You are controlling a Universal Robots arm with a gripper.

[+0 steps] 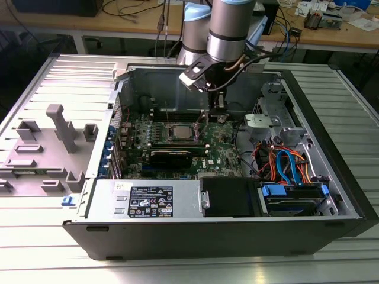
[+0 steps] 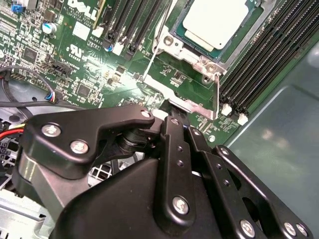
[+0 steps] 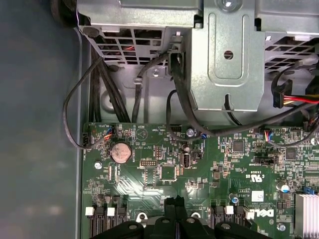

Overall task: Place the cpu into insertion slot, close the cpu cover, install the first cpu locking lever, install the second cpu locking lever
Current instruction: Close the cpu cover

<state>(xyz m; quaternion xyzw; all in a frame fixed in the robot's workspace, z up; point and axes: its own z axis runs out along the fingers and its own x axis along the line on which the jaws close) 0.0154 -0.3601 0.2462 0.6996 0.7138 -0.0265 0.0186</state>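
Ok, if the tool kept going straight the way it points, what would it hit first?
Probably the silver metal rim of the insertion slot, just ahead of the tool, or the green motherboard beside it; depth is unclear.

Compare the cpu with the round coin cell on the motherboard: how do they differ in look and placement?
The cpu is square with a pale matte grey top; the coin cell is a round disc. The cpu sits inside a silver metal frame between rows of long black memory slots; the coin cell sits near the board's edge, beside thin black cables. Both lie flat on the green motherboard, metal faces up.
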